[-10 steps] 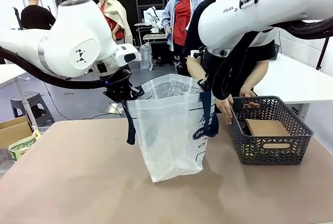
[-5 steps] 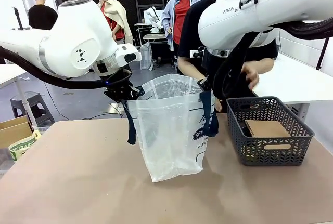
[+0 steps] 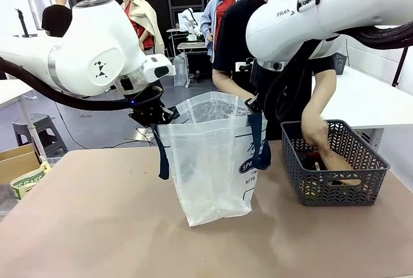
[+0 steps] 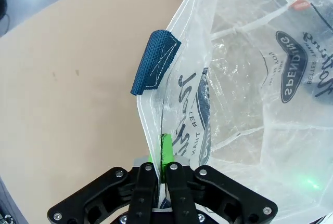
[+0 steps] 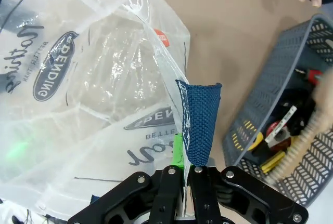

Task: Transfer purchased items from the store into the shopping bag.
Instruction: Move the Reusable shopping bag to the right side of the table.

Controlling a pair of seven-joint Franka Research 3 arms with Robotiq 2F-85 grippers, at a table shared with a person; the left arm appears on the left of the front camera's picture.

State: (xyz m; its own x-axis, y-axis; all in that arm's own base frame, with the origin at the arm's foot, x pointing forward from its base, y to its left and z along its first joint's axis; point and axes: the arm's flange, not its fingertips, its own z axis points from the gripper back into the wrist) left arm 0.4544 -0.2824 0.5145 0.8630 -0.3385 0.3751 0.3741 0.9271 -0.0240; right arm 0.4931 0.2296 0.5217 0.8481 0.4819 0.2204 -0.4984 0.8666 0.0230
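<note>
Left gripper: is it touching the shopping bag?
Touching. The left wrist view shows the left gripper shut on the shopping bag, its clear rim pinched in the jaws.

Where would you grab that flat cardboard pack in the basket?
Probably by its raised end, coming from above. The pack is thin and flat and sits tilted inside the basket, whose walls block a sideways approach, so a pinch across its thickness suits it best. The person's hand is at that raised end.
</note>
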